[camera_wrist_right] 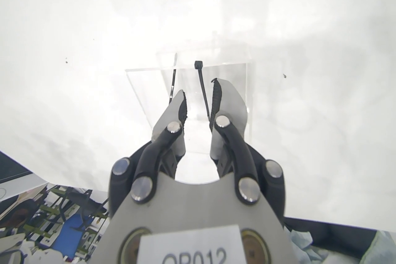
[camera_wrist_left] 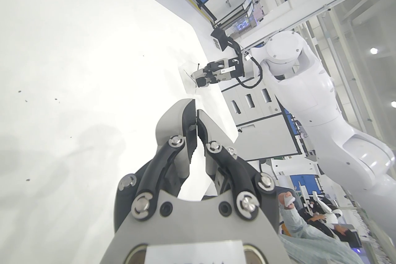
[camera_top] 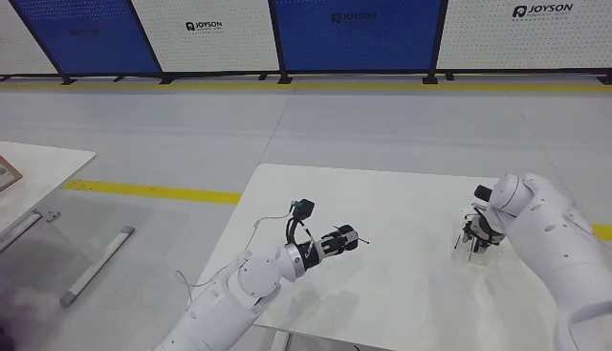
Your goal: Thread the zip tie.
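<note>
From the top view, my left pincer [camera_top: 346,237] sits over the near-left of the desk [camera_top: 402,193], with a thin dark strip [camera_top: 363,242] poking rightward past its tips. My right pincer [camera_top: 475,236] is down at the right side.

On the left wrist view, the left pincer [camera_wrist_left: 196,115] has its pads pressed together. Farther off is the right pincer [camera_wrist_left: 198,80] at a clear stand [camera_wrist_left: 185,76].

On the right wrist view, the right pincer [camera_wrist_right: 199,86] is partly open. The zip tie [camera_wrist_right: 203,92] stands in the clear stand [camera_wrist_right: 241,73] between its pads, long axis near upright, head up, unclamped.
</note>
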Action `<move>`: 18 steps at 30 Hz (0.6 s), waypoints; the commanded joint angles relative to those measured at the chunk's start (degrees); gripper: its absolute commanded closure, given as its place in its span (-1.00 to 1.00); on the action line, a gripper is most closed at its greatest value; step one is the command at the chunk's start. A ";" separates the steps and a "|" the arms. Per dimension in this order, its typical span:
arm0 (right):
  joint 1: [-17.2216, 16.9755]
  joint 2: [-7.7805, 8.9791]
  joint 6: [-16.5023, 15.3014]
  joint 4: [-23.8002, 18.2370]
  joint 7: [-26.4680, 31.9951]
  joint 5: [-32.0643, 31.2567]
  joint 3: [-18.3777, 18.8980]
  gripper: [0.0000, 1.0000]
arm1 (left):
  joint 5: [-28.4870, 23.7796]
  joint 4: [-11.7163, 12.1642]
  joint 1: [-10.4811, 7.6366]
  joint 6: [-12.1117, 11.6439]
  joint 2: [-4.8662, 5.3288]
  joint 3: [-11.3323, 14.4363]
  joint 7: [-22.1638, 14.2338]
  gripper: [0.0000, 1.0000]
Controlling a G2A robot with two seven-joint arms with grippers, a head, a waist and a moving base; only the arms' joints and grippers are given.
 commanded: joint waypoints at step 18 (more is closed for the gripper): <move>1.31 -2.25 0.22 3.92 -0.29 -1.84 -0.25 1.00 | 0.00 0.00 0.00 0.00 0.00 0.00 0.00 1.00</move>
